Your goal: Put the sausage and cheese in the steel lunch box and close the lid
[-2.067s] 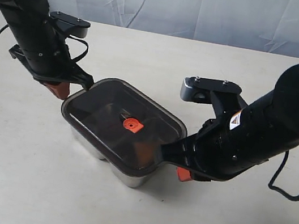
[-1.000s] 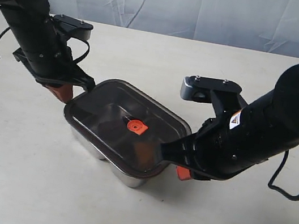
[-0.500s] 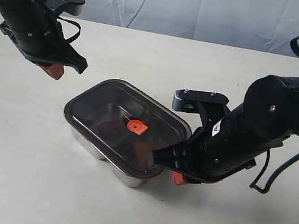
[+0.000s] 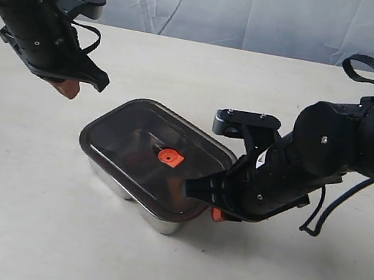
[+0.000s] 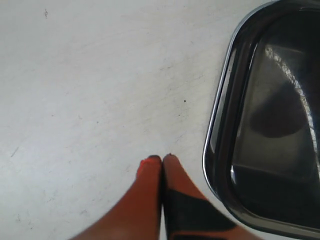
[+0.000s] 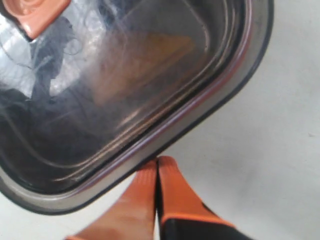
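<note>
Over on the left, the left gripper (image 4: 67, 87) hangs in the air off the box's ten o'clock corner, orange fingers pinched together on nothing and well clear of everything. In the middle, the dark tinted see-through lid (image 4: 126, 138) with its little orange valve (image 4: 167, 157) sits on the shiny stainless steel lunch box (image 4: 159, 222). It looks pretty level to me, though I can't say it's fully sealed. Through the tint there's a yellowish-brown wedge shape (image 6: 147, 57) that I'd guess is the cheese, and a darker blob (image 5: 276, 118) that might be the sausage, so both seem to be inside. On the right, the right gripper (image 4: 215, 214) has its tips squeezed together too, empty, right up against the lid's rim at about four o'clock. If it's finishing the close, I'd press straight down on the rim, corner by corner, not sideways, or the box will skate across the pale table (image 4: 16, 219). Compared with two seconds ago, the left arm has come away from the far corner and backed off upward. The right arm has tucked in lower.
</note>
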Action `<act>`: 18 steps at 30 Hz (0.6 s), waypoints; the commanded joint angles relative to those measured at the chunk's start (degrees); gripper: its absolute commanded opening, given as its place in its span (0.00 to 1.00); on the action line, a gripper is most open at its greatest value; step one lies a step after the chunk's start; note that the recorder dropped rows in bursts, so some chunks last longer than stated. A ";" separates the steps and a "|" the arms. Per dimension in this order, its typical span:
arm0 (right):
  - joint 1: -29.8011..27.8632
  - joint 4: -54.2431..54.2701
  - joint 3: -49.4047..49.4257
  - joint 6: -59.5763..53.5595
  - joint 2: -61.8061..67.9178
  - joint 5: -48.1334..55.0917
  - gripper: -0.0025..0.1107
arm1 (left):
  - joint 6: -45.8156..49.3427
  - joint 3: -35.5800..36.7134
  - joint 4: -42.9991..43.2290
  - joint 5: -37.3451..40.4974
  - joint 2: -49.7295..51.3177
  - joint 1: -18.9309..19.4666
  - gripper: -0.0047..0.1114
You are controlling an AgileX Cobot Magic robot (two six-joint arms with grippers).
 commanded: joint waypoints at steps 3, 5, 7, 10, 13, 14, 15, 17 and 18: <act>0.08 0.55 -0.31 0.12 -0.01 -1.54 0.01 | -0.47 -0.20 0.29 -0.42 -0.50 -0.04 0.04; 0.08 0.55 -0.31 0.12 -0.01 -1.54 0.01 | -0.47 -0.20 0.29 -0.42 -0.50 -0.04 0.04; 0.08 0.66 -0.31 0.12 -0.01 -1.54 0.01 | -0.47 -0.20 0.29 -0.42 -0.50 -0.04 0.04; 0.08 1.83 -0.31 0.12 -0.01 -1.28 0.01 | -0.47 -0.20 0.29 -0.42 -0.50 -0.04 0.04; 0.08 1.83 -0.31 0.12 -0.01 -0.32 0.01 | -0.47 -0.20 0.29 -0.42 -0.50 -0.04 0.04; 0.08 1.83 -0.31 0.12 -0.01 -0.18 0.01 | -0.47 -0.20 0.29 -0.42 -0.50 -0.04 0.04; 0.08 2.02 -0.31 0.12 -0.01 -0.16 0.01 | -0.47 -0.20 0.29 -0.31 -0.50 -0.04 0.04; 0.08 2.39 -0.31 0.02 -0.01 -0.06 0.01 | -0.32 -0.20 0.29 -0.19 -0.50 -0.04 0.04; 0.08 2.61 -0.31 0.02 -0.01 -0.06 0.01 | -0.31 -0.20 0.44 -0.19 -0.50 -0.04 0.04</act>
